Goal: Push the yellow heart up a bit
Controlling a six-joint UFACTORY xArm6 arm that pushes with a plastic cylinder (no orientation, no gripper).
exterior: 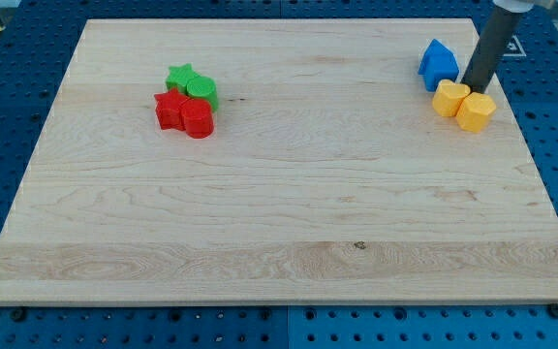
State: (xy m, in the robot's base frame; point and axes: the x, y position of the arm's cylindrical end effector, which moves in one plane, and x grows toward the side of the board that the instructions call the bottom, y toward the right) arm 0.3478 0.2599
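Observation:
Two yellow blocks sit touching each other near the board's right edge. The left one [449, 98] looks like the yellow heart, and the right one [476, 111] looks like a pentagon or hexagon. My tip [472, 90] is down on the board just above the seam between them, at or very close to their upper edges. The dark rod rises from it toward the view's top right. A blue block [437, 64] lies just up and to the left of the tip.
A green star [180, 77] and a green round block [201, 90] sit at the upper left, with two red blocks [170, 109] [198, 119] pressed against them from below. The wooden board's right edge [529, 145] runs close to the yellow blocks.

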